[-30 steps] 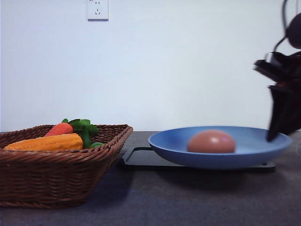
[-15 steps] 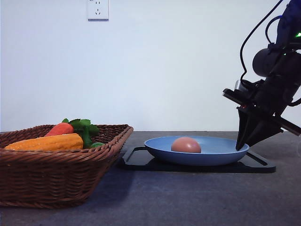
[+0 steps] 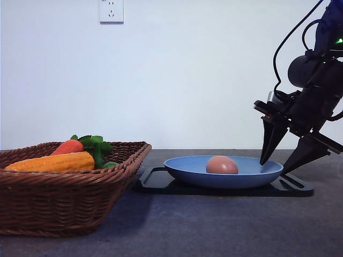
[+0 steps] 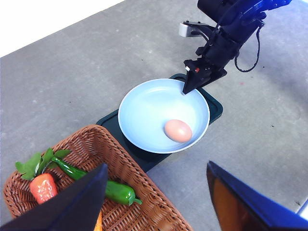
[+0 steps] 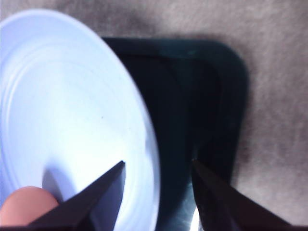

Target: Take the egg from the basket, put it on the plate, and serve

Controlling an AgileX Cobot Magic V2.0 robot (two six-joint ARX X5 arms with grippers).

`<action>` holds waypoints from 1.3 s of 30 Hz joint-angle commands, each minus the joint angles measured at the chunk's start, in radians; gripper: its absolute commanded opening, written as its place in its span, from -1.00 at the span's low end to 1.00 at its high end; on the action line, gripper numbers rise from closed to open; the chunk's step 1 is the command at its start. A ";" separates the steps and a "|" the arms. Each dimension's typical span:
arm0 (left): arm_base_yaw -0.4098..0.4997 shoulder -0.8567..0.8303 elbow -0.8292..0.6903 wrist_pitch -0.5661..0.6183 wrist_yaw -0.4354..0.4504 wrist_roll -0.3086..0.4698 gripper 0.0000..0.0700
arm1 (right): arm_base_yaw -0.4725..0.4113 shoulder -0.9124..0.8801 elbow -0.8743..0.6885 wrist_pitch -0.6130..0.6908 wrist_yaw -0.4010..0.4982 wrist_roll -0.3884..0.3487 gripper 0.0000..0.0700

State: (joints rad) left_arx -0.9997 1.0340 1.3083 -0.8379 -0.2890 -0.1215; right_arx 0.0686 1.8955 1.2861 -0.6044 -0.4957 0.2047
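Sat at the desk's (image 3: 225, 225) left edge in the front view: the basket (image 3: 64, 201), wicker, slanted sides. Held a corn cob (image 3: 51, 161), a carrot (image 3: 68, 146) with green leaves and a green pepper (image 4: 113, 189). Left bare grey desk along the front edge, before basket and tray alike.

Hovered above the basket in the left wrist view: the left end effector (image 4: 156, 197), fingers spread wide, nothing between them.

Lay right of the basket, just beside its rim: a flat black tray (image 3: 155, 179) with handles. Carried the plate (image 3: 187, 168), light blue, round, overhanging much of the tray. Rested in the plate: the egg (image 3: 222, 165), pinkish-brown, at about the plate's middle in the front view, apart from the rim. Nothing else seen inside the plate.

Stood over the plate's right edge: the right end effector (image 3: 286, 155), pointing down, fingers parted widely and gripping nothing. One fingertip (image 3: 263, 159) hung inside the rim, close above the plate's surface; contact could not be told. The other reached down outside the rim, over the tray's right end. Straddled the rim likewise in the right wrist view, egg (image 5: 26, 207) to the inner side, right beside the left finger.

Stayed open beyond the tray's right end: grey desk toward the right edge. Behind everything, a plain white wall with a socket (image 3: 111, 10).
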 commanded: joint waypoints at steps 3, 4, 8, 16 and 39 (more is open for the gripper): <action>0.004 0.025 0.017 0.006 -0.008 0.025 -0.14 | -0.032 -0.040 0.040 -0.018 -0.004 -0.035 -0.28; 0.010 0.031 0.017 0.005 -0.008 0.042 -0.31 | -0.040 -0.054 0.043 -0.028 -0.004 -0.037 -0.35; 0.056 0.077 0.017 0.000 -0.008 0.124 -0.98 | -0.057 -0.144 0.043 -0.088 0.000 -0.069 -0.95; 0.252 0.206 0.008 -0.037 -0.008 0.178 -1.00 | -0.006 -0.358 0.033 -0.237 0.136 -0.089 -1.00; 0.490 -0.288 -0.680 0.537 0.244 0.045 -1.00 | 0.468 -1.126 -0.744 0.422 0.542 -0.089 -1.00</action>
State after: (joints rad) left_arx -0.5024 0.7611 0.6360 -0.3226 -0.0490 -0.0451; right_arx 0.5238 0.7733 0.5624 -0.1978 0.0311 0.1265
